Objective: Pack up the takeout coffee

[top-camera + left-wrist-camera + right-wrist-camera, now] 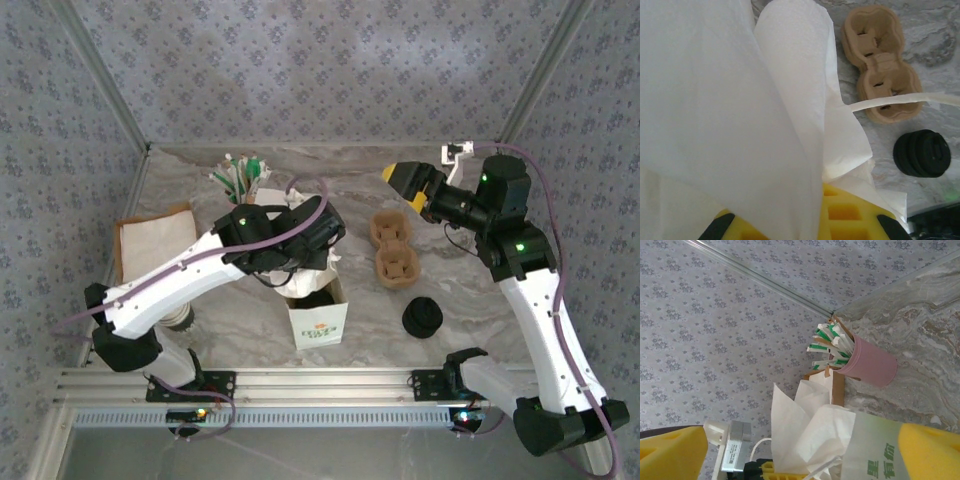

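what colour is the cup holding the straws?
The straw cup is pink; best seen in the right wrist view.

Printed matter. Top external view: the white paper bag (318, 325) carries a green-and-orange logo on its front, too small to read. Right wrist view: green Chinese characters on the bag (875, 450), cropped by the frame edge; the grey label (735, 454) has illegible print.

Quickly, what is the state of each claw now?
Left claw: closed, pinching the white paper at the top of the bag.
Right claw: open, holding nothing.
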